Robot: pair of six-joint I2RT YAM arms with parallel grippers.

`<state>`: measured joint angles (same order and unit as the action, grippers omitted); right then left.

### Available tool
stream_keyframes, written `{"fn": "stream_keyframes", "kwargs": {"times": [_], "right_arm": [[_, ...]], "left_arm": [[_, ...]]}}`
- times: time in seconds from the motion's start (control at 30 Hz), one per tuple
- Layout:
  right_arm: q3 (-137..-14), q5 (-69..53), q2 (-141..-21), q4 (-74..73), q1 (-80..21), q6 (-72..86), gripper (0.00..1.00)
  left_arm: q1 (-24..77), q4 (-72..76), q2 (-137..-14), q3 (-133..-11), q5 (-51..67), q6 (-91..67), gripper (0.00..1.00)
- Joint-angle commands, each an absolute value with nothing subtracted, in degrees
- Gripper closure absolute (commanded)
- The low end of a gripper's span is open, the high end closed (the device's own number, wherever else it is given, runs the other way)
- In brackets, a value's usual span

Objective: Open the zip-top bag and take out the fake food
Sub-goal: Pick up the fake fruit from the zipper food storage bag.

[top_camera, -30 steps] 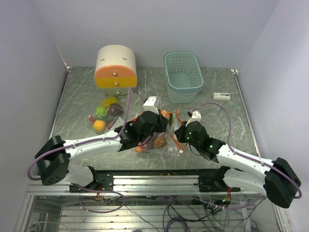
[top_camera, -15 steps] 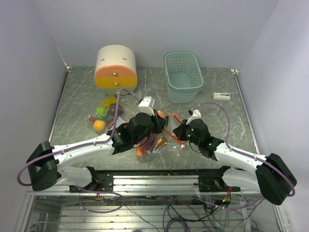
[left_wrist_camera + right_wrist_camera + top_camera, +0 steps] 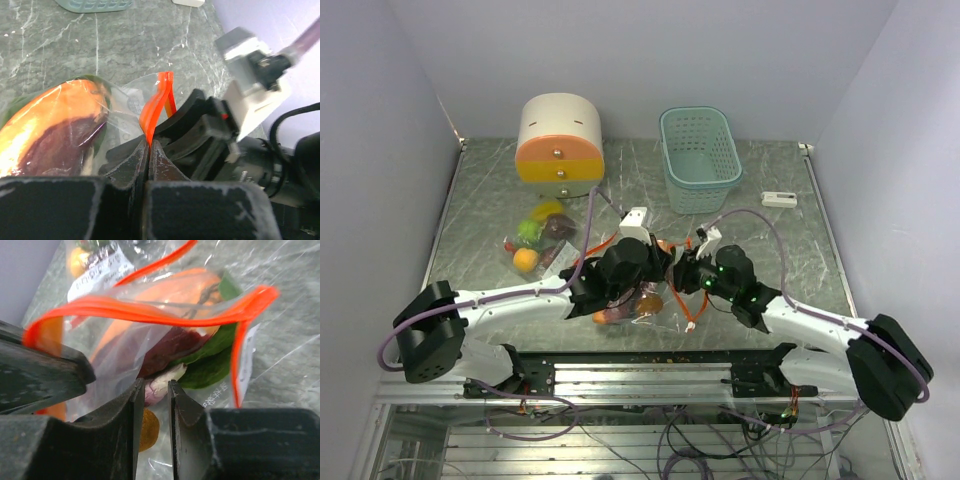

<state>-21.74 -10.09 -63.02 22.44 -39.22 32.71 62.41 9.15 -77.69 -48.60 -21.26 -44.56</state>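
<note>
The bag lies on the table near the front edge, between the two arms. The left gripper has its fingers pressed together on the bag's orange zip strip, which stands up out of the pinch. The right gripper sits just in front of the bag's mouth with its fingers a narrow gap apart; whether any film lies between them I cannot tell. The mouth gapes, its orange rim bowed into a loop. The fake food is inside the bag: an orange piece, a dark red piece and a green leaf crowd together behind the film. More toy fruit lies to the left. A drawer box and a basket stand at the back.
</note>
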Motion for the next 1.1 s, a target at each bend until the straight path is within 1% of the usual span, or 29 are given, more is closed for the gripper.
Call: {"fn": "stream_keyframes", "kwargs": {"times": [0.0, 0.13, 0.23, 0.3, 0.37, 0.4, 0.47, 0.5, 0.57, 0.63, 0.73, 0.87, 0.97, 1.03, 1.07], "right_arm": [[-20.48, -12.6, -66.88, 26.54, -41.93, 31.79, 0.74], [-19.94, -10.6, -68.51, 28.75, -45.06, 32.13, 0.74], [-19.25, -12.47, -69.68, 32.26, -45.85, 32.7, 0.73], [-18.59, -13.96, -69.88, 34.73, -46.13, 33.25, 0.71], [-18.67, -14.58, -69.87, 35.89, -46.68, 33.48, 0.66], [-18.97, -14.4, -69.92, 35.8, -47.13, 33.22, 0.62], [-19.62, -14.03, -70.24, 35.12, -48.08, 32.47, 0.54], [-19.88, -13.8, -70.49, 34.79, -48.48, 32.03, 0.52], [-20.27, -13.1, -71.0, 34.1, -49.38, 31.39, 0.5], [-20.39, -12.2, -71.31, 33.54, -50.12, 30.81, 0.5], [-20.11, -11.59, -71.66, 33.67, -50.32, 30.58, 0.5], [-20.13, -11.16, -72.25, 33.56, -50.32, 29.77, 0.49], [-20.39, -11.26, -72.91, 33.46, -50.35, 29.49, 0.45], [-20.35, -11.19, -73.37, 33.74, -50.28, 29.44, 0.43], [-20.39, -11.21, -73.57, 33.79, -50.27, 29.4, 0.43]], "left_arm": [[63.13, 12.31, -75.74, -49.44, -22.27, -45.41, 0.93], [63.43, 13.38, -73.26, -47.98, -22.9, -46.0, 0.93], [63.62, 13.64, -71.11, -47.32, -23.11, -46.02, 0.93], [63.7, 12.67, -70.56, -47.47, -23.26, -45.63, 0.92], [63.79, 11.01, -70.42, -47.67, -23.58, -44.81, 0.85], [63.73, 10.58, -70.22, -47.47, -23.81, -44.32, 0.81], [63.73, 10.1, -69.26, -46.41, -24.59, -43.77, 0.66], [63.74, 9.49, -68.49, -46.12, -25.22, -43.37, 0.6], [63.76, 5.84, -66.46, -45.79, -27.32, -43.13, 0.51], [63.72, 2.53, -63.48, -44.73, -29.72, -43.26, 0.48], [63.72, -0.52, -56.9, -41.21, -32.41, -43.97, 0.48], [63.73, -6.57, -52.06, -38.88, -32.94, -43.73, 0.37], [63.72, -10.17, -50.78, -37.49, -31.56, -44.78, 0.27], [63.79, -9.82, -49.95, -35.26, -30.31, -45.88, 0.25], [63.87, -8.85, -49.66, -33.94, -29.38, -46.34, 0.26]]}}
